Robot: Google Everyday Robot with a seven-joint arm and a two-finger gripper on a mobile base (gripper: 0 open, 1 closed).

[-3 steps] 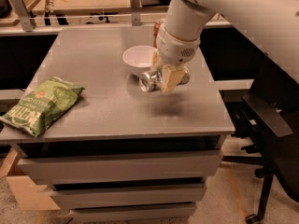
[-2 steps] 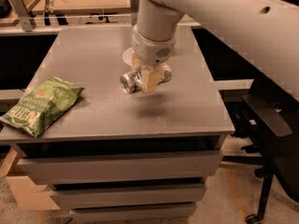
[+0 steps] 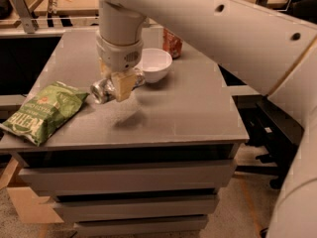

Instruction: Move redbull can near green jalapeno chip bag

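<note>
My gripper (image 3: pixel 120 85) is shut on the redbull can (image 3: pixel 103 89), a slim silver can held on its side with its shiny top pointing left, a little above the grey table (image 3: pixel 188 108). The green jalapeno chip bag (image 3: pixel 43 110) lies flat at the table's front left corner. The can's top is just right of the bag's upper right edge. My white arm comes down from the upper right and hides part of the can.
A white bowl (image 3: pixel 155 65) stands just behind and right of my gripper. An orange-red soda can (image 3: pixel 172 43) stands behind the bowl, partly hidden by the arm. The table's front edge is close below the bag. Drawers sit under the tabletop.
My gripper has carried the can leftward from beside the bowl, across the table, to just right of the chip bag. The bowl and the soda can now show behind it.
</note>
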